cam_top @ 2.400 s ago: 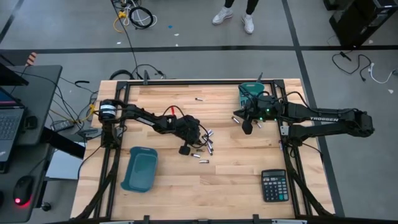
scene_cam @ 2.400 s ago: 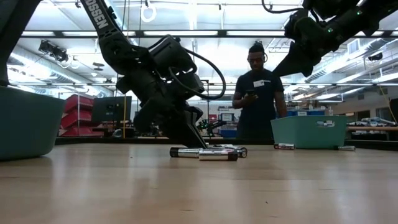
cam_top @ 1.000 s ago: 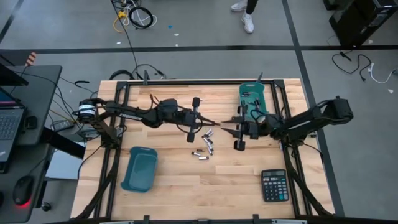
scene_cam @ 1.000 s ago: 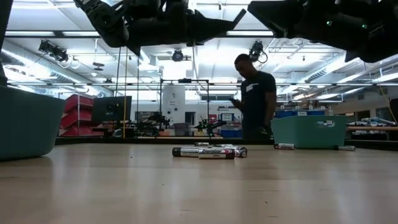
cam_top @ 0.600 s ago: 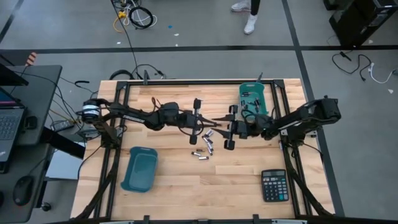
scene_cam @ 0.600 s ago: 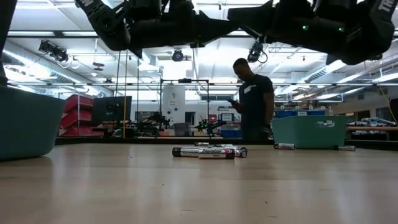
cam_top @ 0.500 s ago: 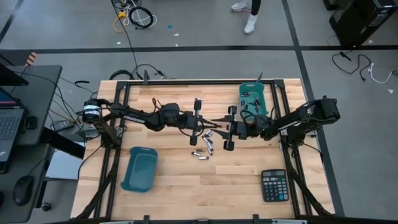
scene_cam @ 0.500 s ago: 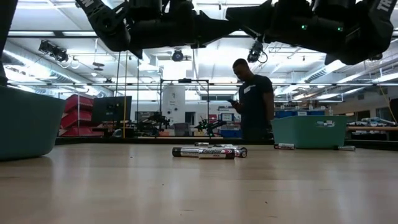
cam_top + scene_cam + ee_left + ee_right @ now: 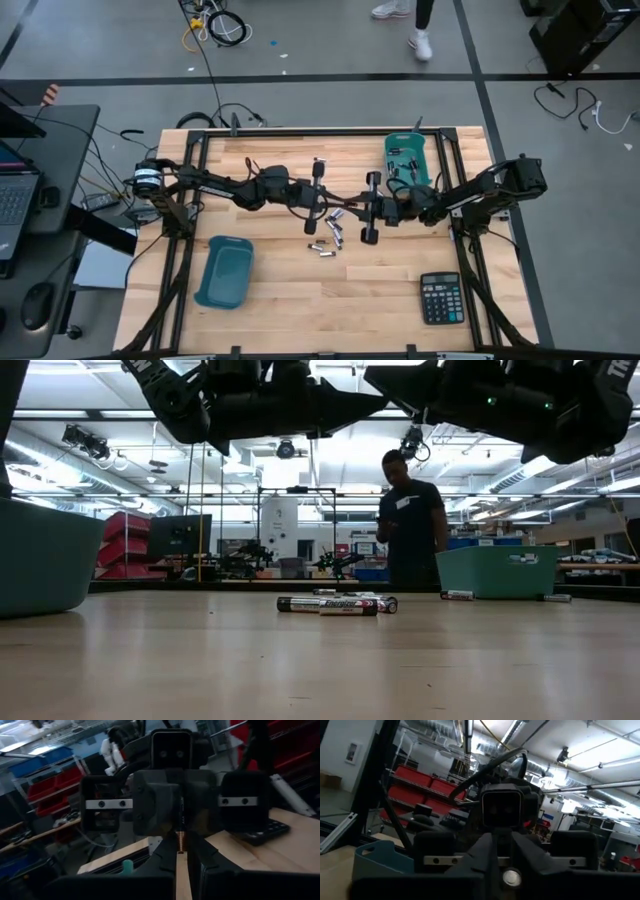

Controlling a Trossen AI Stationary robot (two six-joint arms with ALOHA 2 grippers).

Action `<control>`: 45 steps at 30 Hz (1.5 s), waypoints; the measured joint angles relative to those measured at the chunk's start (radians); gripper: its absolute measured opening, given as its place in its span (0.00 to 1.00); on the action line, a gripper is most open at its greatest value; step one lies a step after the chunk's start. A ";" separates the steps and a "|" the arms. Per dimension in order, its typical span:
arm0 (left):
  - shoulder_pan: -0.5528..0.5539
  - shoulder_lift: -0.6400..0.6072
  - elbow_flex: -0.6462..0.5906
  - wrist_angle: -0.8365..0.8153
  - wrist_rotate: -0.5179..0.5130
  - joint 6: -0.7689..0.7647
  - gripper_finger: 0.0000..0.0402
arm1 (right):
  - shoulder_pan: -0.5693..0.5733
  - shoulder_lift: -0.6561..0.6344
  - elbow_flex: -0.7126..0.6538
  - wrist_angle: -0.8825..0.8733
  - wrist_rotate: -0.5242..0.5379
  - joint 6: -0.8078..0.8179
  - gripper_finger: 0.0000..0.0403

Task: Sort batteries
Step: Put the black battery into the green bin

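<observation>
My left gripper (image 9: 340, 199) and my right gripper (image 9: 353, 204) meet tip to tip, high above the middle of the table. Both are shut on one battery (image 9: 180, 841), which lies along the line of the two grippers. In the low view the left gripper (image 9: 378, 402) and the right gripper (image 9: 368, 374) overlap at the top of the picture, and the held battery cannot be made out. Several batteries (image 9: 330, 228) lie loose on the wood below them and show in the low view as a row of batteries (image 9: 335, 604). My left gripper pinches one end of the battery (image 9: 180, 849) between its two fingers. The fingers lie level, come from the table's left and run along the battery. The battery is level and well clear of the table. My right gripper has its two fingers on either side of the battery's other end, whose round silver face (image 9: 510, 877) shows between them. The fingers come from the table's right, tipped slightly upward, and run along the battery.
A teal bin (image 9: 408, 160) with batteries in it stands at the far right. Another teal bin (image 9: 225, 272) stands at the near left, and a black calculator (image 9: 440, 298) lies at the near right. A person (image 9: 410, 520) stands in the room beyond the table.
My right gripper has gone toward the table's left, up to the left gripper's tips. Its fingers stood spread around the battery's free end and have now shut on it. The battery stays level and clear of the table.
</observation>
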 joint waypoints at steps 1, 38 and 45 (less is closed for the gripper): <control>0.000 0.000 0.000 0.000 0.014 -0.002 0.03 | 0.005 0.000 0.000 0.001 -0.002 -0.016 0.06; 0.000 0.000 0.000 -0.254 -0.260 -0.200 0.50 | -0.287 -0.762 -0.001 -1.436 0.799 0.653 0.04; 0.000 0.000 0.000 -0.234 -0.262 -0.224 0.50 | -0.437 -0.769 -0.001 -1.652 0.554 0.861 0.08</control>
